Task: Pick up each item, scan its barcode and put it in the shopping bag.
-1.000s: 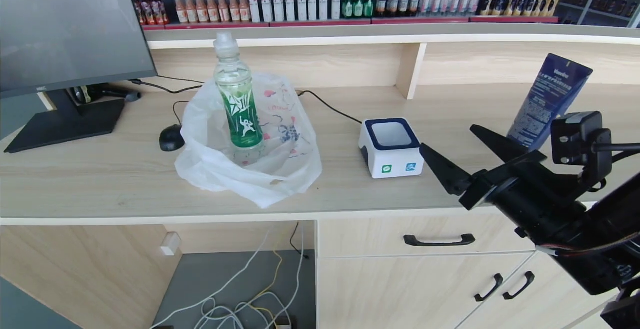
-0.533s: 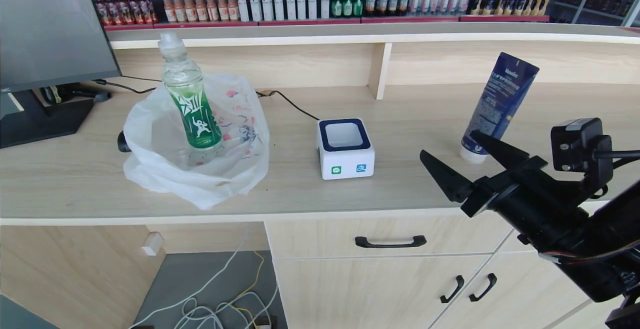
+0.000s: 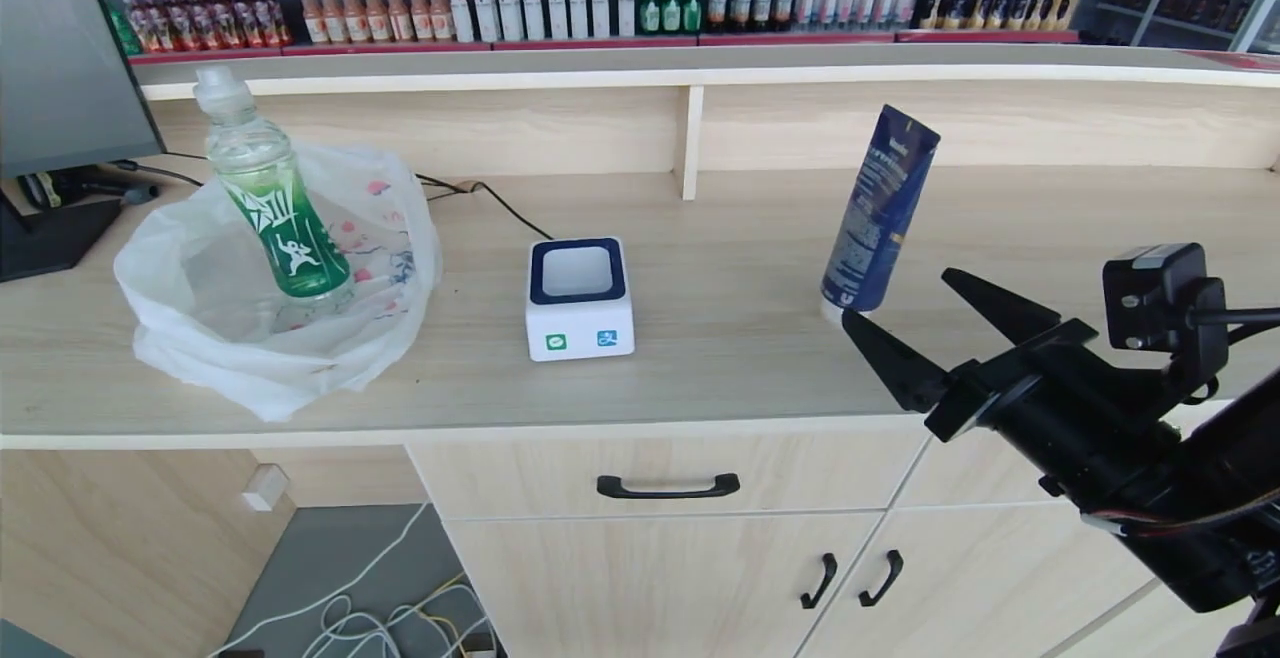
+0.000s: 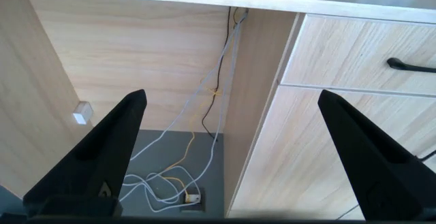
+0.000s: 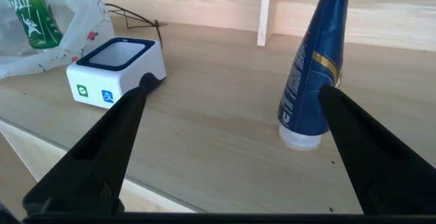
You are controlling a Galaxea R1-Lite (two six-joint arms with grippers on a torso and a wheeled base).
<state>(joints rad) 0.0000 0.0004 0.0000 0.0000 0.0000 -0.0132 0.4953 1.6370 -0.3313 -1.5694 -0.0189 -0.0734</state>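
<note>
Black R hand agape nr blue tube

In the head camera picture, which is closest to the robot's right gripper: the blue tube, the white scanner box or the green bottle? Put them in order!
From the right gripper:
1. Blue tube, standing just ahead of it.
2. White scanner box, farther left.
3. Green bottle, in the shopping bag, far left.

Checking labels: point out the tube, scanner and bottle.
tube (image 3: pixel 878 213), head view, mid body.
scanner (image 3: pixel 578 272), head view, top window.
bottle (image 3: pixel 292 243), head view, green label.
</note>
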